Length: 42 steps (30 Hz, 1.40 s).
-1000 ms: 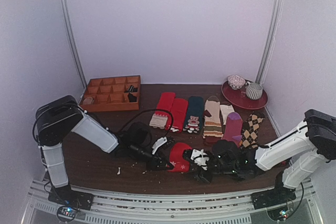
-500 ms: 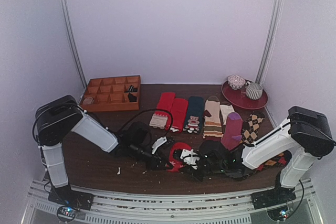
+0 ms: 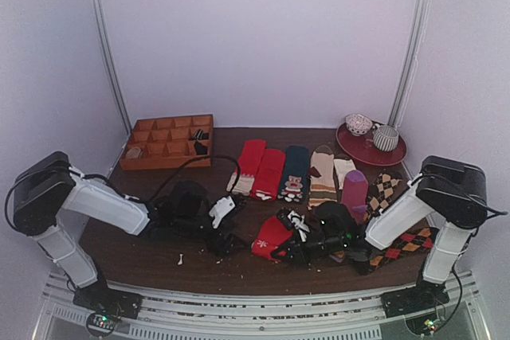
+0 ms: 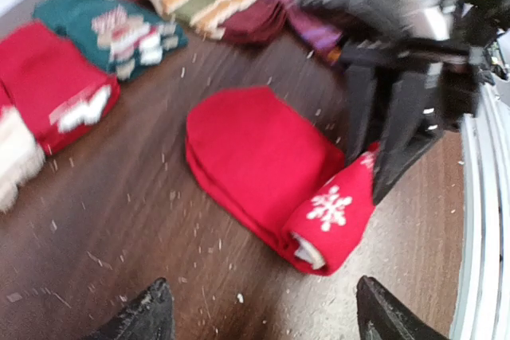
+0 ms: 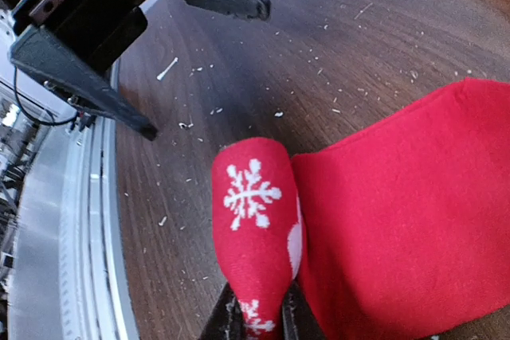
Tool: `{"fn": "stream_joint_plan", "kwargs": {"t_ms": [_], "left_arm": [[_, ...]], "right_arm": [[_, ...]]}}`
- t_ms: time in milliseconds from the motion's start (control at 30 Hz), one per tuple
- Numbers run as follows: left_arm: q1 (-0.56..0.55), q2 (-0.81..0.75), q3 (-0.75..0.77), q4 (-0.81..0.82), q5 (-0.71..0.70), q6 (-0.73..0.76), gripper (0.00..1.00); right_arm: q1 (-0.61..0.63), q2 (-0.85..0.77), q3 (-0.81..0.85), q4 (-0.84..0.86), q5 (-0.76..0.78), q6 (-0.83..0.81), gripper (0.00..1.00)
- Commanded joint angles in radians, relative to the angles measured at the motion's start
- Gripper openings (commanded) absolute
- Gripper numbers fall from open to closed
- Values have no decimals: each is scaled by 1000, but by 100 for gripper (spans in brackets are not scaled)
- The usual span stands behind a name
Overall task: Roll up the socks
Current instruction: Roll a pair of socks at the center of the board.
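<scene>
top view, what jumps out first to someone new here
The bright red socks at the front centre of the table, half rolled with a snowflake on the roll, pinched by the right gripper. The left gripper stands open beside them, not touching. Behind lies a colourful row of socks.

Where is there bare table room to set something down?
Bare wood: a strip between the tray and the left arm, another between that arm and the near edge. Crowded: the right half, with the socks, loose socks, red plate and right arm.
</scene>
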<state>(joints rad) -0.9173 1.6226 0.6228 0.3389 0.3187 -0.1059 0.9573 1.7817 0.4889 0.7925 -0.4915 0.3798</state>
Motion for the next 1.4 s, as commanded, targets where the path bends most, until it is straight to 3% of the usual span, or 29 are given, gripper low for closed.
{"fn": "stream_joint_plan", "kwargs": {"t_ms": [0, 167, 400, 500, 633, 800, 1000, 1100, 1367], "left_arm": [[-23, -41, -53, 241, 45, 189, 78], [-29, 74, 12, 254, 205, 299, 75], [-30, 217, 129, 179, 347, 332, 71], [-29, 250, 147, 188, 371, 322, 67], [-29, 283, 169, 160, 375, 321, 53], [-29, 317, 178, 149, 389, 301, 52], [-29, 334, 178, 145, 402, 288, 33], [-29, 342, 182, 134, 402, 285, 2], [-30, 349, 185, 16, 350, 149, 0]], "right_arm": [[-38, 140, -122, -25, -185, 265, 8], [-63, 197, -122, 9, -234, 349, 8], [-81, 223, -88, -59, -271, 337, 8], [-86, 229, -84, -67, -276, 329, 8], [-90, 226, -82, -81, -275, 320, 8], [-92, 229, -82, -83, -277, 316, 8], [-94, 232, -71, -99, -280, 303, 8], [-94, 231, -67, -108, -278, 296, 8], [-97, 85, -19, -289, -200, 136, 28]]}}
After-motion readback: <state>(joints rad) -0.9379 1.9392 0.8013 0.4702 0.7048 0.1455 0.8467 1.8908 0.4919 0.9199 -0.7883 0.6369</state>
